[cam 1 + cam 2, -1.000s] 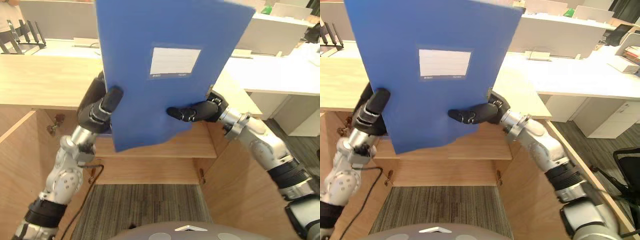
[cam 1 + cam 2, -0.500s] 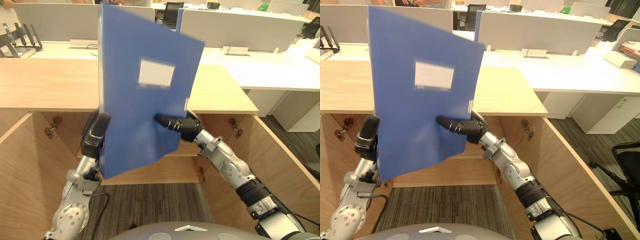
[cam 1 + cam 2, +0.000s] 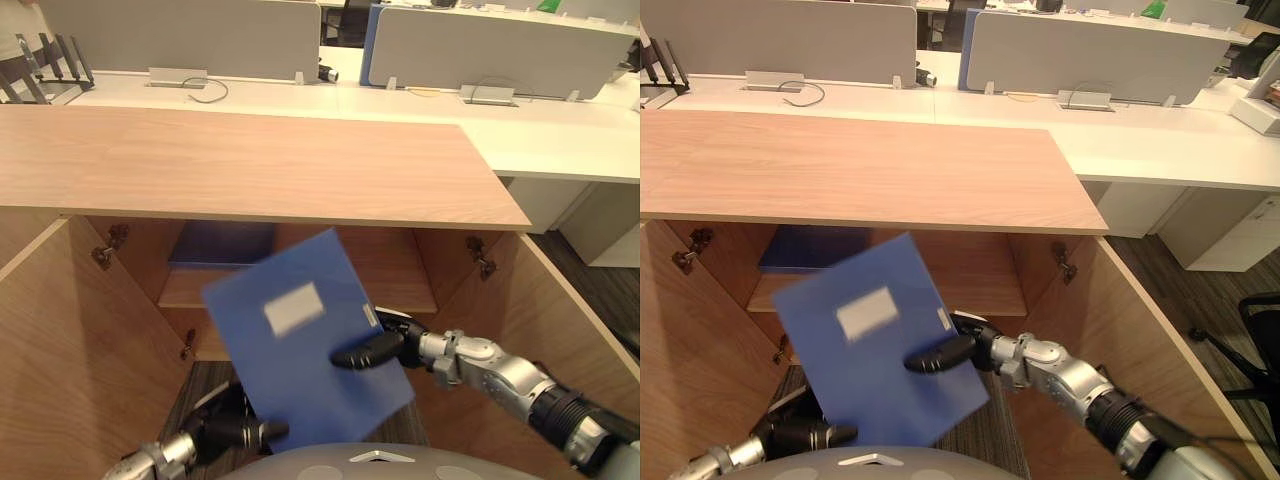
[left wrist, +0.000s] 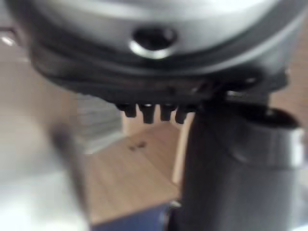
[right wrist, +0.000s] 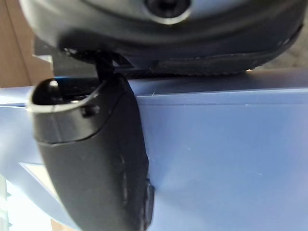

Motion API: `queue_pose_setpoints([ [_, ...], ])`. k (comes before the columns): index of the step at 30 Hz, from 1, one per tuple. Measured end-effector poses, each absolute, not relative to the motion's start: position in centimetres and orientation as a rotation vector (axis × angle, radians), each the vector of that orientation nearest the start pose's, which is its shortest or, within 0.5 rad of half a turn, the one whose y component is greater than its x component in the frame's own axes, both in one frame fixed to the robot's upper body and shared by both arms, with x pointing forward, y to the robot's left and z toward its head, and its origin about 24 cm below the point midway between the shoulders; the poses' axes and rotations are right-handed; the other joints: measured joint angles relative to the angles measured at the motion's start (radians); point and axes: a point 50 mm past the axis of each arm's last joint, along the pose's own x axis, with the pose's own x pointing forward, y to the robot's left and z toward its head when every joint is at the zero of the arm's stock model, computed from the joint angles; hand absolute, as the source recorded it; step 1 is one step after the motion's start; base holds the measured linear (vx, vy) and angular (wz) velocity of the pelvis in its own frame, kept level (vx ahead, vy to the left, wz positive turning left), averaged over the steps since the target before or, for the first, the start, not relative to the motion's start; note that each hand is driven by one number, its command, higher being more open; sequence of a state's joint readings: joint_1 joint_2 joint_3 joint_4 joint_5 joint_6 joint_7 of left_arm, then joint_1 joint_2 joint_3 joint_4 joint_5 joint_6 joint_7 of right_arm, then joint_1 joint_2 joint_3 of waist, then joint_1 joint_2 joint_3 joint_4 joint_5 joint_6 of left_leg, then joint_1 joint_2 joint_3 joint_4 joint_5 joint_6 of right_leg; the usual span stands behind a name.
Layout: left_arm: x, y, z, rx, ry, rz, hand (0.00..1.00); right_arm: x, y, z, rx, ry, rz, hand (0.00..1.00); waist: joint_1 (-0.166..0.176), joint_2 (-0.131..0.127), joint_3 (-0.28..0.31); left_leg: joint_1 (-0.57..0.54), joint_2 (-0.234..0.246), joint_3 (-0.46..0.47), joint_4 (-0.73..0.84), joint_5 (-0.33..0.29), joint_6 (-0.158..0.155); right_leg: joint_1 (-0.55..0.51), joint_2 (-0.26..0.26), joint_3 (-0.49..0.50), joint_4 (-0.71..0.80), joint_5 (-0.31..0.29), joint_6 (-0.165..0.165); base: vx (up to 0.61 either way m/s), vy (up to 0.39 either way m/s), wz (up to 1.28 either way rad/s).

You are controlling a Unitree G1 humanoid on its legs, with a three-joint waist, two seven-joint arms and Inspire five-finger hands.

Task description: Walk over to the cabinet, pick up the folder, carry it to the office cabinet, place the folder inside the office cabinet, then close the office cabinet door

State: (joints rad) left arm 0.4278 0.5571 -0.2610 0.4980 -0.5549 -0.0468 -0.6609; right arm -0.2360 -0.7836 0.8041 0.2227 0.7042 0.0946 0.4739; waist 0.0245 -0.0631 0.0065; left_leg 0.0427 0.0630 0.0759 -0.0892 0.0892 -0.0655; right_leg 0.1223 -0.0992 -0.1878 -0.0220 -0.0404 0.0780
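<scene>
Now the big wooden cabinet [image 3: 250,165] stands with both its doors [image 3: 50,330] swung wide open. The blue folder [image 3: 300,350] is up in the air in front of the cabinet's open middle. It is tipped to one side, lower than the cabinet's top, and not inside. Another dark blue folder [image 3: 222,245] lies flat on the shelf [image 3: 405,290] inside the cabinet, at its left end. The right hand [image 3: 392,340] pinches the blue folder's right edge, with its thumb [image 5: 91,159] pressed on the front. The left hand [image 3: 235,432] is low down in front of the cabinet, by the blue folder's bottom corner. It does not grip. A small white label [image 3: 293,308] sits on the blue folder's front.
</scene>
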Motion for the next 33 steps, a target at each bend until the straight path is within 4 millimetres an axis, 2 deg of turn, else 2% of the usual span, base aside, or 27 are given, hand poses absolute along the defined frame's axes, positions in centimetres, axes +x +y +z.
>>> queue_pose_setpoints([
  [3, 6.0, 24.9, -11.3, -0.098, 0.979, -0.449, 1.00, 23.4, -17.6, -0.2, -0.412, 0.580, 1.062, 0.00, 0.028, 0.002, 0.008, -0.003, -0.004, -0.008, 0.000, -0.001, -0.001, 0.001, 0.002, -0.004, -0.005, -0.002, -0.002, 0.00, -0.015, 0.06],
  [5, 5.3, 25.8, -12.1, -0.042, 1.044, -0.394, 1.00, 23.5, -17.4, 0.0, -0.531, 0.564, 1.134, 0.00, 0.027, -0.008, 0.013, -0.005, -0.007, -0.017, 0.000, -0.001, -0.001, 0.004, 0.000, -0.013, -0.006, -0.006, -0.001, 0.00, -0.011, 0.11],
  [8, 5.0, 26.4, -12.9, -0.016, 1.061, -0.259, 1.00, 23.9, -16.5, -0.1, -0.599, 0.509, 1.149, 0.00, 0.027, -0.010, 0.021, -0.016, -0.015, -0.025, 0.000, 0.000, 0.000, 0.000, -0.006, -0.019, -0.006, -0.006, 0.000, 0.01, 0.000, 0.10],
  [10, 5.1, 26.0, -13.3, 0.008, 1.064, -0.229, 1.00, 24.3, -15.8, -0.6, -0.662, 0.481, 1.149, 0.00, 0.027, -0.004, 0.025, -0.016, -0.022, -0.027, 0.002, -0.001, 0.003, 0.000, -0.011, -0.026, -0.001, -0.008, 0.004, 0.02, 0.010, 0.07],
  [12, 5.3, 25.6, -13.4, 0.029, 1.043, -0.194, 1.00, 24.7, -15.7, -1.9, -0.671, 0.513, 1.100, 0.00, 0.029, 0.004, 0.030, -0.016, -0.034, -0.034, 0.003, 0.000, 0.008, 0.001, -0.021, -0.029, 0.004, -0.013, 0.011, 0.01, 0.013, 0.10],
  [13, 5.3, 25.4, -13.5, 0.035, 1.042, -0.189, 1.00, 24.8, -16.0, -2.3, -0.650, 0.530, 1.075, 0.00, 0.031, 0.008, 0.033, -0.016, -0.037, -0.036, 0.003, 0.000, 0.010, 0.002, -0.023, -0.031, 0.005, -0.013, 0.013, 0.00, 0.017, 0.12],
  [16, 5.0, 24.8, -14.0, -0.006, 1.038, -0.089, 1.00, 25.2, -17.1, -4.3, -0.440, 0.597, 0.852, 0.00, 0.043, 0.023, 0.043, -0.016, -0.048, -0.045, 0.003, 0.001, 0.013, 0.004, -0.033, -0.043, 0.012, -0.018, 0.020, 0.00, 0.011, 0.11],
  [18, 5.0, 24.1, -14.3, -0.019, 1.038, -0.041, 1.00, 25.9, -17.5, -5.2, -0.247, 0.604, 0.635, 0.00, 0.045, 0.039, 0.052, -0.016, -0.053, -0.053, 0.003, 0.004, 0.017, 0.004, -0.038, -0.052, 0.022, -0.021, 0.023, -0.03, 0.003, 0.10],
  [23, 4.8, 23.4, -14.5, -0.046, 1.036, 0.026, 1.00, 26.8, -17.4, -6.1, 0.006, 0.593, 0.342, 0.00, 0.056, 0.049, 0.059, -0.015, -0.053, -0.056, 0.000, 0.005, 0.019, 0.006, -0.038, -0.055, 0.023, -0.021, 0.023, -0.04, -0.008, 0.03],
  [27, 4.9, 23.0, -14.1, -0.055, 1.016, 0.035, 1.00, 27.1, -17.4, -7.4, 0.167, 0.669, 0.129, 0.00, 0.065, 0.063, 0.070, -0.015, -0.055, -0.059, 0.000, 0.007, 0.021, 0.008, -0.040, -0.058, 0.022, -0.021, 0.024, -0.03, -0.005, 0.02],
  [29, 5.2, 22.8, -14.0, -0.061, 1.005, 0.043, 1.00, 27.0, -17.6, -7.8, 0.265, 0.692, 0.024, 0.00, 0.081, 0.068, 0.082, -0.013, -0.055, -0.061, 0.000, 0.007, 0.021, 0.013, -0.040, -0.061, 0.020, -0.021, 0.024, -0.03, -0.015, 0.05],
  [33, 5.7, 22.4, -13.8, -0.083, 0.987, 0.059, 1.00, 28.3, -17.1, -7.3, 0.540, 0.670, -0.162, 0.00, 0.092, 0.076, 0.129, -0.008, -0.055, -0.073, -0.001, 0.007, 0.021, 0.028, -0.040, -0.078, 0.013, -0.021, 0.025, -0.03, -0.021, 0.09],
])
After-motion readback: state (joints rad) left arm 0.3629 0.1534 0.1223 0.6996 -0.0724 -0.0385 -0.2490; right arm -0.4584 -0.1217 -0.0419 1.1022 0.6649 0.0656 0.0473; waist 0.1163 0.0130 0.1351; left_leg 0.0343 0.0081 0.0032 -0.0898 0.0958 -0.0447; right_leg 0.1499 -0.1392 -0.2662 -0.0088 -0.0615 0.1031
